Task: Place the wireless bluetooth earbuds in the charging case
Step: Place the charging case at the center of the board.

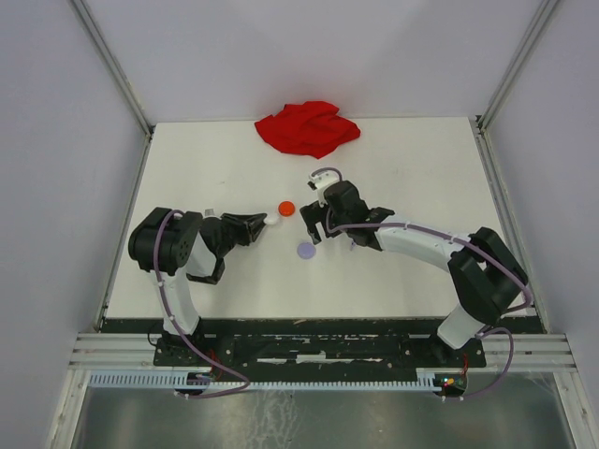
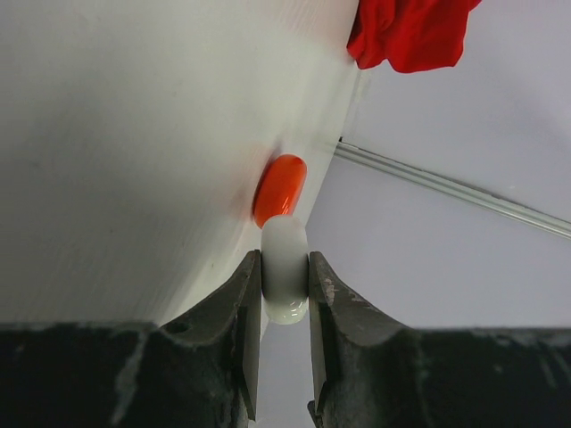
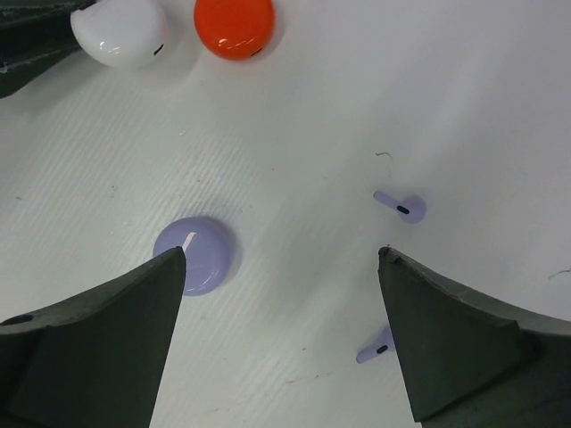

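Earbuds (image 3: 401,207): tiny, light, slick plastic, likely to skitter; pinch across bulb. Just beside one finger of wide-spread right gripper (image 3: 281,259). Left gripper (image 2: 285,263) clamped on white case (image 2: 285,234).

The left gripper's (image 2: 285,260) fingers (image 2: 223,339) are matt black plastic, scuffed at the edges. Pinched between them, the white case (image 2: 285,290) is smooth, glossy plastic. The orange case (image 2: 279,189) just past their tips shines alike. Far beyond, the red cloth (image 2: 410,31) is soft and crumpled. Between the right gripper's (image 3: 281,254) matt dark fingers (image 3: 89,357), the table (image 3: 294,134) is matt and finely ribbed. The lavender case (image 3: 198,252) and lavender earbuds (image 3: 403,208) look like smooth plastic.
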`<state>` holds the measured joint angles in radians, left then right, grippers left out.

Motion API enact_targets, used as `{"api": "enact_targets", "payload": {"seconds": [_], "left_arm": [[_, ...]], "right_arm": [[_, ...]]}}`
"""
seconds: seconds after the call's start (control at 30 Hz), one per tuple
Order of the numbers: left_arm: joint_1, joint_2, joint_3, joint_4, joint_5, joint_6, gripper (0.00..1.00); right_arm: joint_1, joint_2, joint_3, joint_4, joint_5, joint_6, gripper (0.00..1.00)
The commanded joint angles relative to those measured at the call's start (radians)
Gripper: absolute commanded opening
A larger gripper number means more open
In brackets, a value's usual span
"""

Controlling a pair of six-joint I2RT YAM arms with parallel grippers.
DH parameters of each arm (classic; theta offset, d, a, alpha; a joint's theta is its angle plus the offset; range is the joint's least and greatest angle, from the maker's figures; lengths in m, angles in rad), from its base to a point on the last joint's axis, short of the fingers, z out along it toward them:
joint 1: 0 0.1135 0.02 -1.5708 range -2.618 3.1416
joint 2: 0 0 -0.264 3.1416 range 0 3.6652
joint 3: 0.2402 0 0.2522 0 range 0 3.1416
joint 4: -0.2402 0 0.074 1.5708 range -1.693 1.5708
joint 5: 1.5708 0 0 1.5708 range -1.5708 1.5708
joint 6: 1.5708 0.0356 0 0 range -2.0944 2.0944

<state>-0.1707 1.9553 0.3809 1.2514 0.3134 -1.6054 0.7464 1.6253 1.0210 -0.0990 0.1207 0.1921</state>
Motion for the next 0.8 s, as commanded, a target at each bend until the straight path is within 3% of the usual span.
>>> {"api": "enact_targets", "payload": {"seconds": [0.0, 0.1, 0.47, 0.77], "left_arm": [[0.007, -0.010, 0.001, 0.010, -0.030, 0.070, 0.03], [0.011, -0.014, 0.001, -0.008, -0.034, 0.086, 0.04], [0.019, -0.039, 0.015, -0.088, -0.041, 0.145, 0.24], [0.024, -0.131, 0.040, -0.257, -0.056, 0.237, 0.37]], "right_arm": [[0.024, 0.029, 0.068, -0.018, -0.072, 0.020, 0.97], [0.042, 0.055, 0.080, -0.031, -0.088, 0.025, 0.96], [0.105, 0.114, 0.073, -0.030, -0.084, 0.046, 0.95], [0.126, 0.151, 0.078, -0.041, -0.053, 0.043, 0.94]]}}
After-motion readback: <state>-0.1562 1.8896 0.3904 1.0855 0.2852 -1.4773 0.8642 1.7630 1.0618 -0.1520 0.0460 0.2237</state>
